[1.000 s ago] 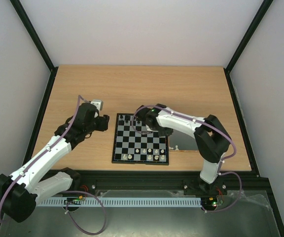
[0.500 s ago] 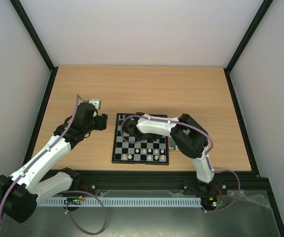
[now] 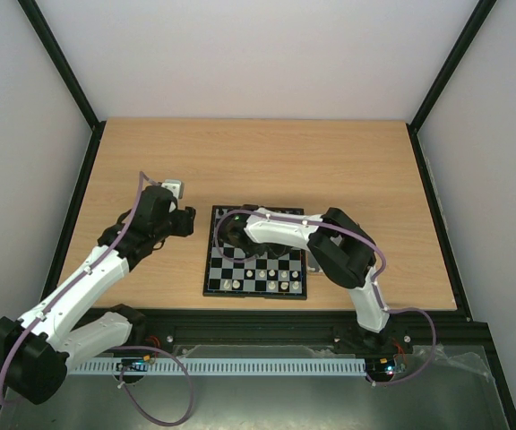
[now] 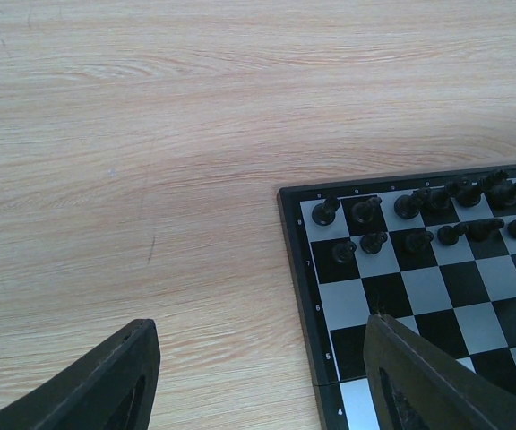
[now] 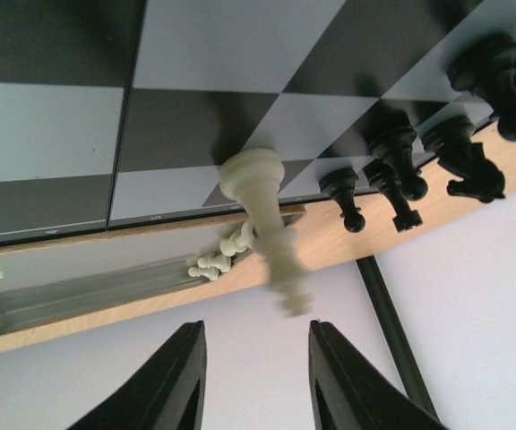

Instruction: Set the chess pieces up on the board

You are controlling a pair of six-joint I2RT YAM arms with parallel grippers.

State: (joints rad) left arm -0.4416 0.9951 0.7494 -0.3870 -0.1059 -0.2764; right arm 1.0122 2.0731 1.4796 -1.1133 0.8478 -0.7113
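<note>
Black chessmen [image 4: 326,211] stand in two rows; a wooden-rimmed grey tray [image 5: 79,278] lies on the wooden worktop [image 3: 267,161], toward its near edge.

From high behind the near edge of the counter [image 3: 258,161] we look down on all of it, the board [image 3: 255,253] lying toward that edge. Our left wrist camera hangs beside the board's left edge, catching its far corner. Our right wrist camera sits close over the board, seemingly rolled over. Both wrist views share the black figures [image 4: 365,210].

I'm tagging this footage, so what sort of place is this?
Probably a robotics lab test cell: left arm and right arm mounted at a wooden table, plain white walls around it, a chessboard.
</note>
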